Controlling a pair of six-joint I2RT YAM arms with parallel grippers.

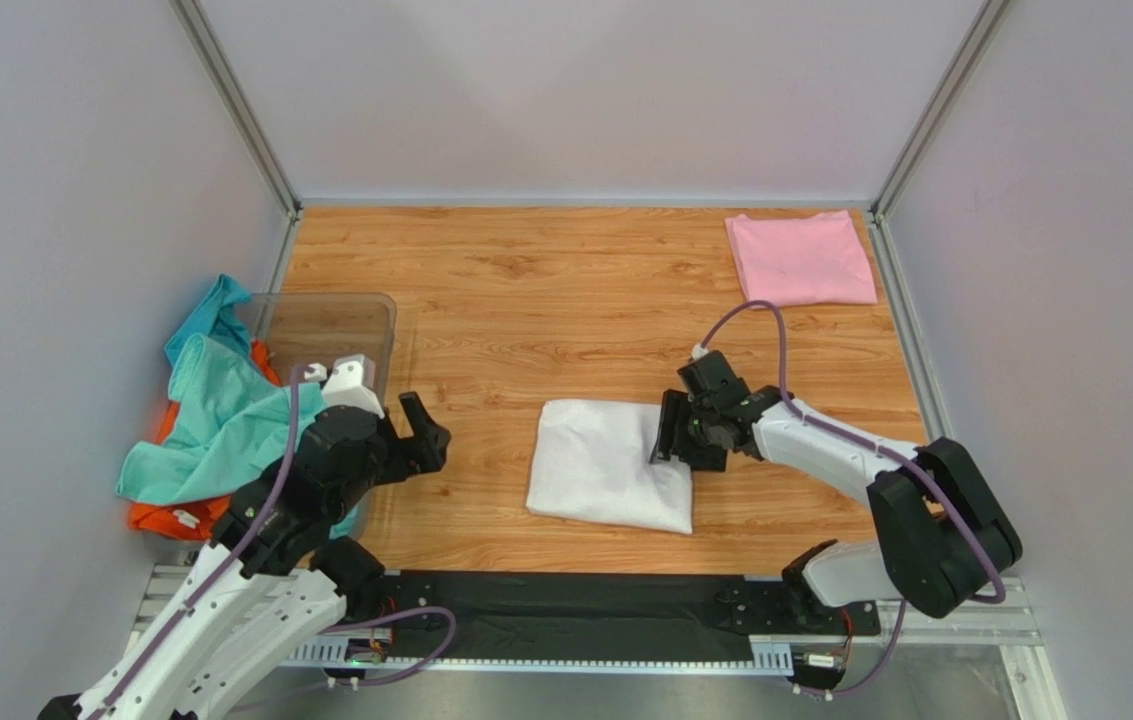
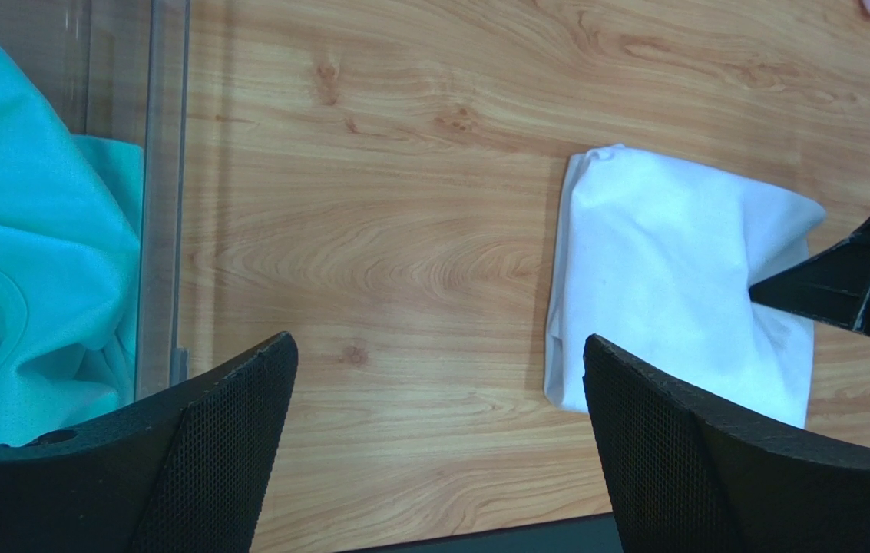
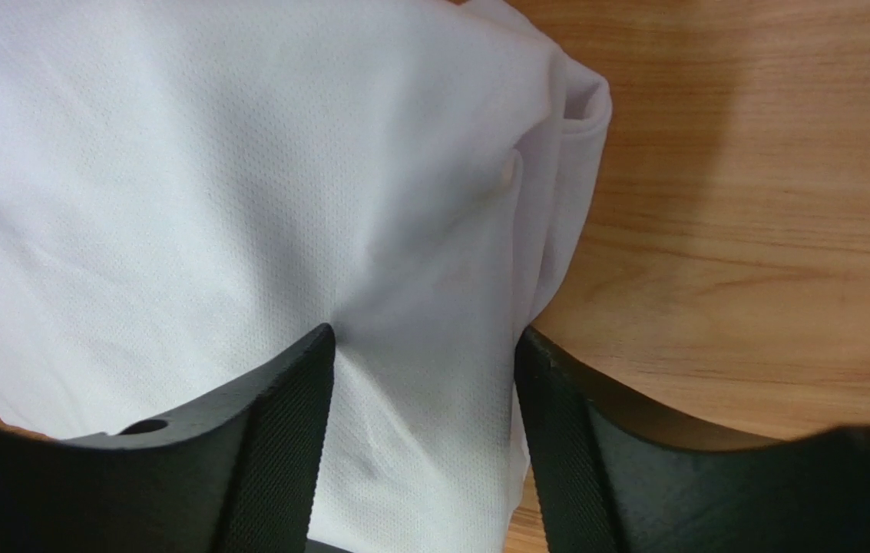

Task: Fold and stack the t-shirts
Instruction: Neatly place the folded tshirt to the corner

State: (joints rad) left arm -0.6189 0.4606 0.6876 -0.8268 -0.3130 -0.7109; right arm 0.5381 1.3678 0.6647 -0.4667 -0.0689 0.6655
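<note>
A folded white t-shirt [image 1: 602, 465] lies on the wooden table near the front middle; it also shows in the left wrist view [image 2: 670, 277] and the right wrist view [image 3: 232, 173]. My right gripper [image 1: 673, 443] is at its right edge, its jaws closing on a bunch of the white cloth [image 3: 422, 369]. My left gripper [image 1: 430, 435] is open and empty [image 2: 439, 380], hovering left of the white shirt. A folded pale pink t-shirt [image 1: 801, 257] lies at the far right corner. A teal t-shirt [image 1: 227, 420] and an orange one [image 1: 174, 518] are heaped at the left.
A clear plastic bin [image 1: 324, 323] stands at the left edge with the teal cloth [image 2: 24, 254] spilling over it. Grey walls close in the table on three sides. The black rail with the arm bases [image 1: 572, 600] runs along the near edge.
</note>
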